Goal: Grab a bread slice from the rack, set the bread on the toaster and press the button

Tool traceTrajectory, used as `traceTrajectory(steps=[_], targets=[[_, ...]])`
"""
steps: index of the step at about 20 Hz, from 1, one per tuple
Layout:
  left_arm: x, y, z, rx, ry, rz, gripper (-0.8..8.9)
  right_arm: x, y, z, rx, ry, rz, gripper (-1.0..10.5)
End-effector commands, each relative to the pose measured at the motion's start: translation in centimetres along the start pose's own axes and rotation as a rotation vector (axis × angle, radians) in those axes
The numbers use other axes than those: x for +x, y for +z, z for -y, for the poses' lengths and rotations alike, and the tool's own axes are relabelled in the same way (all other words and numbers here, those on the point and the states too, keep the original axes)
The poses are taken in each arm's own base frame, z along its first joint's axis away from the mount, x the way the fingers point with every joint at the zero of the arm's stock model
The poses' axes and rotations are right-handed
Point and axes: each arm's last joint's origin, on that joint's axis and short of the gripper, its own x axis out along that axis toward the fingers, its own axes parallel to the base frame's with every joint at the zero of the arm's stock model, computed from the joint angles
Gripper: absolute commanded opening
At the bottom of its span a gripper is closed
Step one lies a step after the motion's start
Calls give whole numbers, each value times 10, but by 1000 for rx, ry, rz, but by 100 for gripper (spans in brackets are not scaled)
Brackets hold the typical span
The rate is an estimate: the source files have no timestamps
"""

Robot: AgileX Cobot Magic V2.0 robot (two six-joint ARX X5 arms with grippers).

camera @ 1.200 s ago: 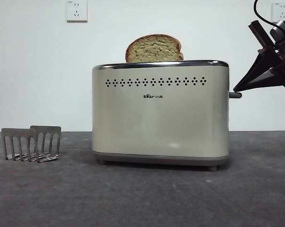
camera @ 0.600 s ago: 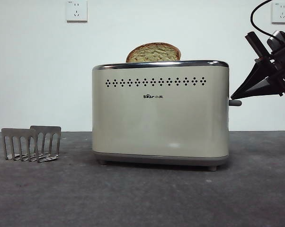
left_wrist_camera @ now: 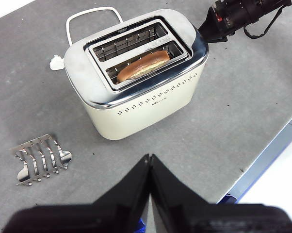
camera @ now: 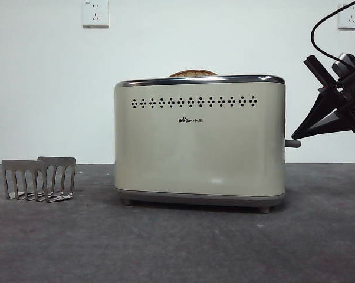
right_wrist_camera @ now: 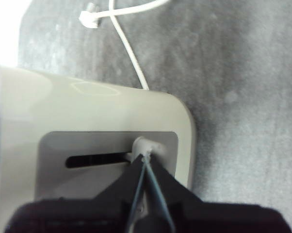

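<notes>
Your right hand (right_wrist_camera: 145, 162), jaws together, bears on the button (camera: 292, 143) at the toaster's (camera: 200, 141) end; the slice of bread (left_wrist_camera: 143, 65) sits deep in its slot (rack (camera: 39, 178) empty). Pressing underway: push until latched, then lift clear.

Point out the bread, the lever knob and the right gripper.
slice of bread (left_wrist_camera: 142, 66): left wrist view, on its domed crust inside the toaster slot.
button (camera: 292, 143): front view, on the grey knob at the toaster's narrow end.
right gripper (right_wrist_camera: 145, 158): right wrist view, where its shut tips meet the knob.
</notes>
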Motion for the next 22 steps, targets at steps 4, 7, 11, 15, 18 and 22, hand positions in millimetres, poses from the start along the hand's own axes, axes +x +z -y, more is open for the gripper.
traceTrajectory(steps=[4, 7, 11, 15, 18, 22], targets=[[0, -1, 0, -5, 1, 1, -5, 12, -7, 13, 35, -42, -49, -8], [0, -1, 0, -5, 1, 1, -5, 17, -9, 19, 55, -61, -69, -8], [0, -1, 0, -5, 2, 1, -5, 21, -12, 26, 60, -113, -97, -8], [0, -1, 0, -2, 20, 2, -5, 22, -15, 28, 61, -132, -115, -8], [0, -1, 0, -2, 20, 2, -5, 26, -16, 31, 73, -133, -133, -8], [1, 0, 0, -2, 20, -1, -5, 37, -21, 37, 89, -141, -173, -8]])
